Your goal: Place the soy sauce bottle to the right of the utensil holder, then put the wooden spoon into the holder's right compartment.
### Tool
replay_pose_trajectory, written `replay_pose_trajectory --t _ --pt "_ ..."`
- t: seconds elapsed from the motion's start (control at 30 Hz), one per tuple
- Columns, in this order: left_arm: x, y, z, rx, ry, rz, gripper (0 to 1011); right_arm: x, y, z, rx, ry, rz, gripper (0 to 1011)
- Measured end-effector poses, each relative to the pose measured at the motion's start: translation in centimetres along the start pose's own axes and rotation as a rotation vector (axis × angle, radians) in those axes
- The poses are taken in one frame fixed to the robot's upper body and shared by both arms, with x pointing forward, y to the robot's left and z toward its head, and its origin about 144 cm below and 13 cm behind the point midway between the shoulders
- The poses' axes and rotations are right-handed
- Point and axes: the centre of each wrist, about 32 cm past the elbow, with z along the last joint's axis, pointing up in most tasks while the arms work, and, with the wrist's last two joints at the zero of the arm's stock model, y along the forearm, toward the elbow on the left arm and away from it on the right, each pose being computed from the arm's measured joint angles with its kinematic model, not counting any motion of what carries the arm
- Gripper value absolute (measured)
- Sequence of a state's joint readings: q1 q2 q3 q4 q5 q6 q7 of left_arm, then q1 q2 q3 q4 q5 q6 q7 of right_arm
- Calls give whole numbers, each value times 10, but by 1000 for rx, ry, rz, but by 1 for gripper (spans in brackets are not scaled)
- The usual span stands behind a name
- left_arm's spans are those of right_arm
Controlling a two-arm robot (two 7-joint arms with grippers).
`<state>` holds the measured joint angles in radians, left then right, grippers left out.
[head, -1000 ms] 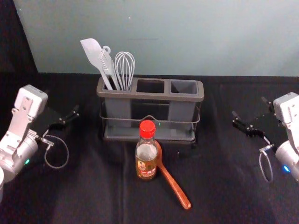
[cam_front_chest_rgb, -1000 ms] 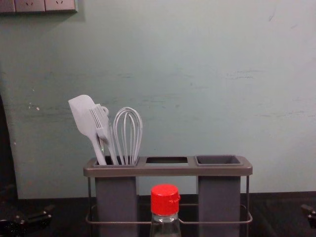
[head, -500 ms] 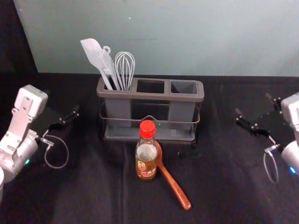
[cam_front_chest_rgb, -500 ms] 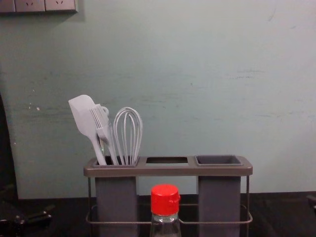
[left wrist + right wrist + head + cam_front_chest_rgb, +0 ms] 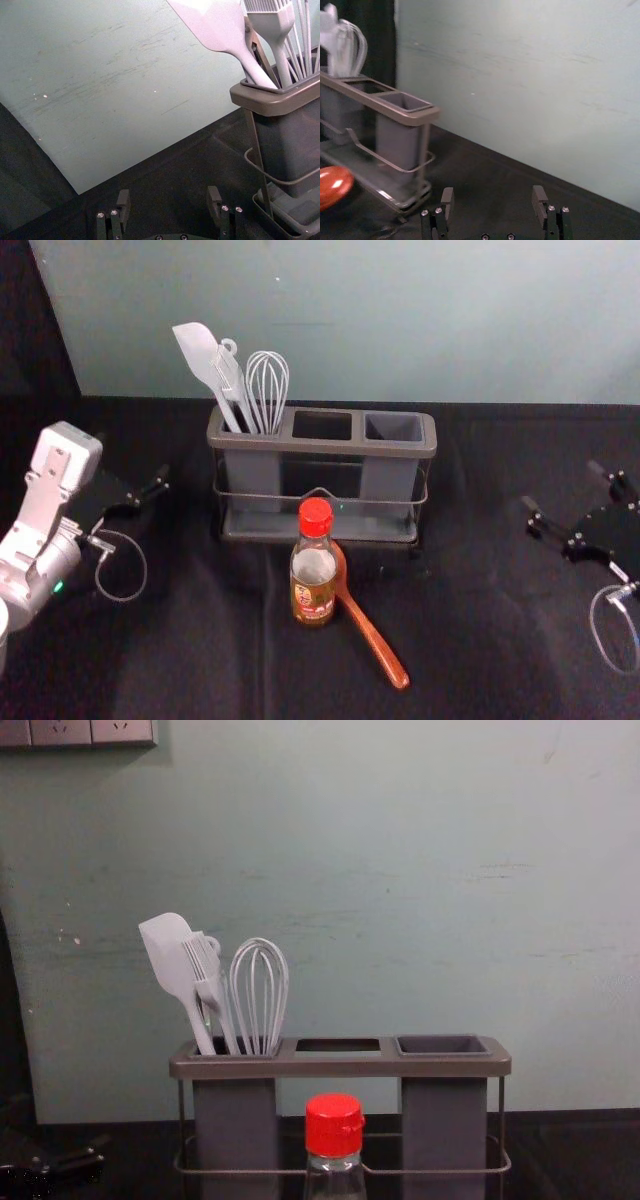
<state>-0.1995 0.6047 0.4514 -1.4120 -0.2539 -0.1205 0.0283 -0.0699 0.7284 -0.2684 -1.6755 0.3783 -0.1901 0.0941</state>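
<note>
The soy sauce bottle (image 5: 314, 585) stands upright on the dark cloth in front of the utensil holder (image 5: 320, 444); the wooden spoon (image 5: 375, 640) lies at its right, bowl toward the holder, handle running toward the robot and to the right. Contact between bottle and spoon bowl cannot be confirmed. The right gripper (image 5: 493, 194) is beyond the holder's right side, jaws wide apart with nothing between them. The left gripper (image 5: 168, 196) is parked at the holder's left, jaws likewise wide and unloaded. Judged from its form, the bottle is rigid, moderately heavy if well filled, and possibly slippery on its smooth wall; whether it is glass or clear plastic cannot be determined, so treat it as fragile. Grip the bottle at the labelled body (image 5: 313, 602), level with or slightly above mid-height, one finger on each side, with firm, even pressure. Do not lift by the red cap (image 5: 315, 517): it offers a short hold, may turn, and leaves the weight free to swing. Keep the finger on the spoon side clear of the bowl. Set the bottle down level, as its narrow base makes tipping likely. The spoon should handle as light and stiff, with a smooth, rounded handle that may roll in the grip. Grip it across the upper handle, just below the bowl, leaving the handle end free to enter the right compartment (image 5: 393, 427) first.
</note>
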Motion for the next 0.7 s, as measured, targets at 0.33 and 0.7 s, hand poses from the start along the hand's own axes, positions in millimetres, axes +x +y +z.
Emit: replay_pose_trajectory --t 0.33,0.7 --pt "0 0 0 0 0 0 1005 1 -24 11 -25 60 149 1003" --pt "0 0 0 0 0 0 1005 -9 -19 12 87 102 342 1003"
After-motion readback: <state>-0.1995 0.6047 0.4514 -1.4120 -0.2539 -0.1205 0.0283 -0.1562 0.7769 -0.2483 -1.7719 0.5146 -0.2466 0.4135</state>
